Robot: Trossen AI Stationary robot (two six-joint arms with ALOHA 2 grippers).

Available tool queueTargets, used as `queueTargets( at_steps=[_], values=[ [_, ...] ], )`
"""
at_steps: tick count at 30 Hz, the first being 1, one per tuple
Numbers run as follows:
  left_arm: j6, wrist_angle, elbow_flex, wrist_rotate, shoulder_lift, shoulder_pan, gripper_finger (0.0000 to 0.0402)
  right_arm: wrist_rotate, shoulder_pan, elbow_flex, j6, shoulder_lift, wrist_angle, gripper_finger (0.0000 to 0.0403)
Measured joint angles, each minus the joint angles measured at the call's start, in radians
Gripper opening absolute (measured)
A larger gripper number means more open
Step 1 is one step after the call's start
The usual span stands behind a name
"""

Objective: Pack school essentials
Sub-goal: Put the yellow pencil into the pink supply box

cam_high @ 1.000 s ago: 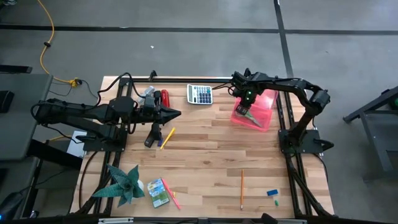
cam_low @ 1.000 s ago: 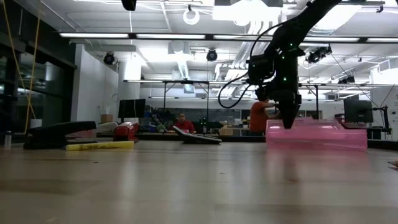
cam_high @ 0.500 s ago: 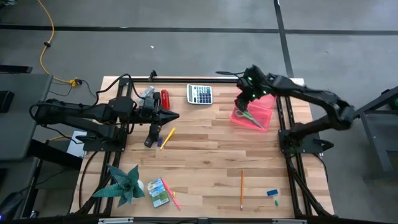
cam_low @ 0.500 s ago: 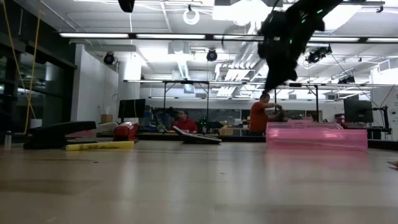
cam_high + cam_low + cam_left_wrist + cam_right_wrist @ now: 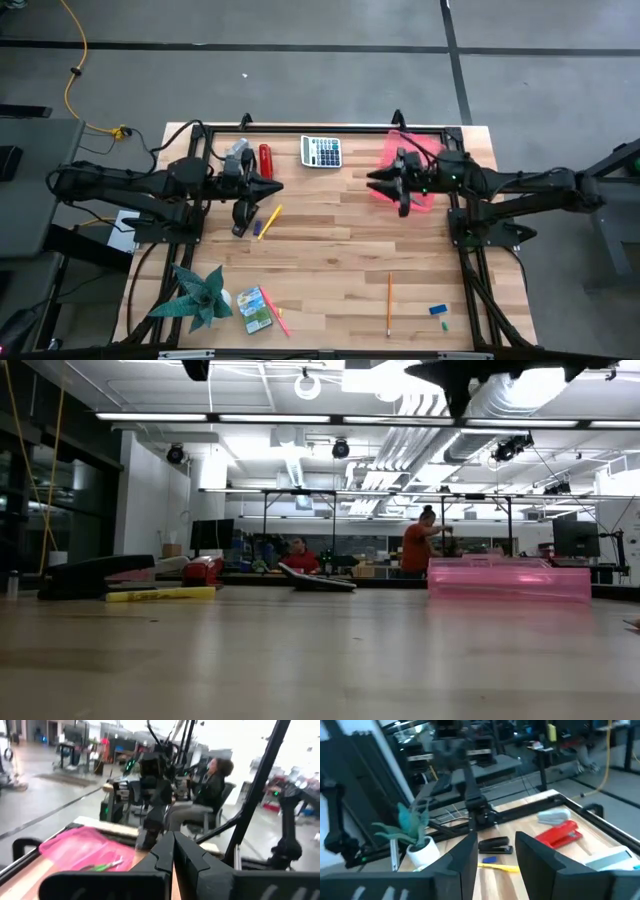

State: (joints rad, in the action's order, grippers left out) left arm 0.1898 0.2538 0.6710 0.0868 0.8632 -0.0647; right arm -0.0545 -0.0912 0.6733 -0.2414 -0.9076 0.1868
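Right gripper (image 5: 383, 183) hangs open and empty at the pink tray's (image 5: 425, 150) left edge, upper right of the high view. Green-handled scissors (image 5: 102, 866) already lie in the tray. Left gripper (image 5: 280, 186) waits closed, upper left. Unpacked: orange pencil (image 5: 389, 303) and blue eraser (image 5: 438, 310) lower right, crayon box (image 5: 255, 309) lower left, yellow stick (image 5: 268, 220) mid-left.

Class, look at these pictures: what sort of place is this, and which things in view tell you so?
Probably a robotics lab or workshop. Two dark robot arms flank a pale wooden slatted table, long strip lights hang under an open industrial ceiling, and a person in a red shirt works among benches behind.
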Motion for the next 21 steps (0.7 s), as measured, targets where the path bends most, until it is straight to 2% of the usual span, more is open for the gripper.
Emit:
queueTargets(
  at_steps=[11, 19, 21],
  values=[
    [-0.018, 0.016, -0.027, 0.021, 0.0, 0.0, 0.0, 0.006, 0.105, 0.008, 0.065, 0.0, -0.013, 0.0116],
    [-0.018, -0.002, -0.027, 0.006, 0.0, 0.0, 0.0, 0.0, 0.112, 0.008, 0.067, 0.0, -0.008, 0.0017],
    [-0.018, -0.002, -0.027, 0.003, 0.0, 0.0, 0.0, -0.001, 0.112, 0.008, 0.062, 0.0, -0.007, 0.0005]
  ],
)
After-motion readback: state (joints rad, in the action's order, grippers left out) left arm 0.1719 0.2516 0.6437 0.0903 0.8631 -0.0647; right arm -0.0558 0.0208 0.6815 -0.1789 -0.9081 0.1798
